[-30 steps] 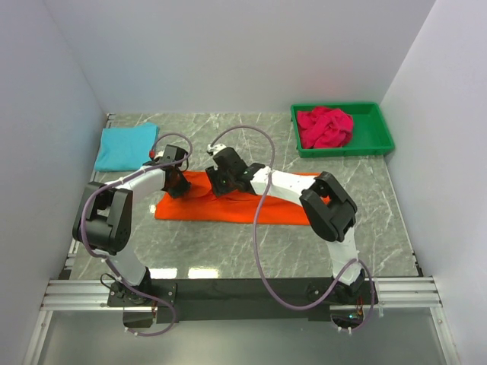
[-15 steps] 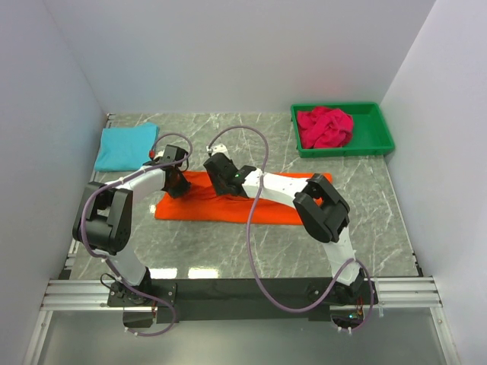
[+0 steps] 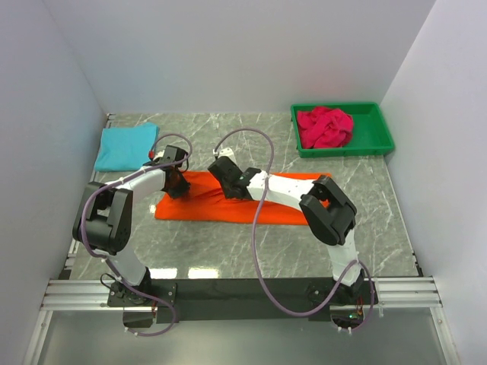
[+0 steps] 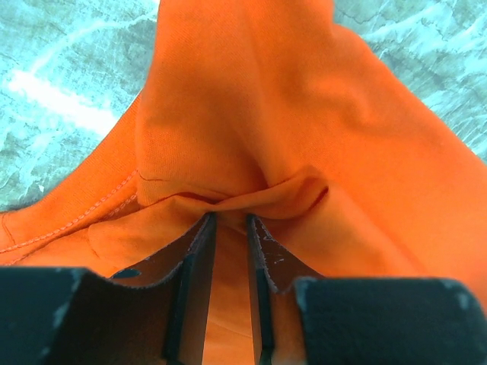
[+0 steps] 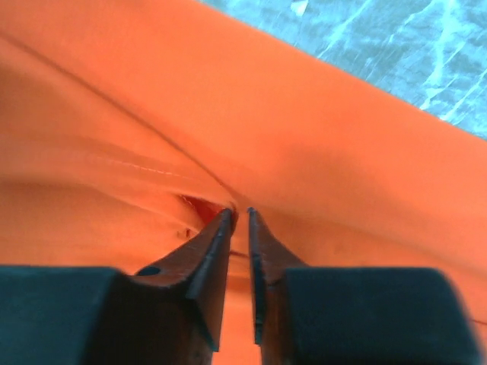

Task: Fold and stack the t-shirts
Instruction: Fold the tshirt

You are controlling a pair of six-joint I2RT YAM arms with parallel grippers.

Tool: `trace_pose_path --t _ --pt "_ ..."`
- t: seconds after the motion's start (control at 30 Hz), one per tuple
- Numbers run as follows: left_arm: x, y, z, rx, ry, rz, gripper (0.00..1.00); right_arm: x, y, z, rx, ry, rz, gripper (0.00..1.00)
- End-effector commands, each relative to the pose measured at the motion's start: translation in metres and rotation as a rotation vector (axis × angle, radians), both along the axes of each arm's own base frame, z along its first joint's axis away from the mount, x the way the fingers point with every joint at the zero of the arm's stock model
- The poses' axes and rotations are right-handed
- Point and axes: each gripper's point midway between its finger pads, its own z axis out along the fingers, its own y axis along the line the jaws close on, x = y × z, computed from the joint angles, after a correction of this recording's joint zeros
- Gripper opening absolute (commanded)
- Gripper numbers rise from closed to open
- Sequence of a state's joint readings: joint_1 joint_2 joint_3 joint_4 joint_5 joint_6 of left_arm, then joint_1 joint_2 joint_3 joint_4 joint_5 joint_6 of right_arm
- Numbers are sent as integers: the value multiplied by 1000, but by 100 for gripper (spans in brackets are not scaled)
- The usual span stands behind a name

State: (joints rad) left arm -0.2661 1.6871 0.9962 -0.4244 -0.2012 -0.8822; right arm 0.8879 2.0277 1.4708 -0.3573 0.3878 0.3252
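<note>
Grey marble worktop (image 3: 228, 243) from above: orange tee (image 3: 198, 207) lying as a long strip in the middle, turquoise tee (image 3: 125, 146) folded far left, crimson tee (image 3: 325, 127) bunched in the green bin (image 3: 380, 141). Left wrist cam: left claw (image 4: 230, 219) slightly open at a raised fold of the orange tee. Right wrist cam: right claw (image 5: 239, 213) clamped on a crease of it.

The orange t-shirt (image 3: 198, 209) is soft, matt cloth with a stitched hem. Under it the table (image 3: 228, 243) is glossy grey marble-look stone. Right of the t-shirt, the green bin (image 3: 373, 133) is smooth plastic.
</note>
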Motion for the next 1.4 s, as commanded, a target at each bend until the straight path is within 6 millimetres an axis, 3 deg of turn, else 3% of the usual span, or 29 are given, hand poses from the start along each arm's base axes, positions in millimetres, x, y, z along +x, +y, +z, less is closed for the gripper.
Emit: trace_pose_path --t 0.0,0.03,0.17,0.33,0.53,0.63,0.77,0.93,1.1,1.37 --pt "-1 3 -4 17 2 19 28 -5 9 30 92 -24 29 20" --pt "-1 3 -4 17 0 19 29 -8 9 28 98 -15 40 16" --pt "-1 3 -2 15 -5 22 28 -18 18 33 154 9 103 15" --pt "4 0 9 -4 -36 19 30 -27 22 23 162 52 146 16" --pt "8 -3 41 -34 -105 19 46 -26 25 30 178 40 145 19" --pt "9 -3 63 -50 -156 25 53 -17 20 52 205 1 127 23" --pt "9 -8 83 -84 -199 12 64 -9 18 65 257 4 123 32" --pt "5 -20 69 -132 -160 -32 65 11 18 76 352 19 95 37" --pt "5 -24 50 -136 -116 -45 56 35 21 85 453 30 29 36" --pt "5 -30 34 -145 -85 -71 48 48 37 56 476 87 36 34"
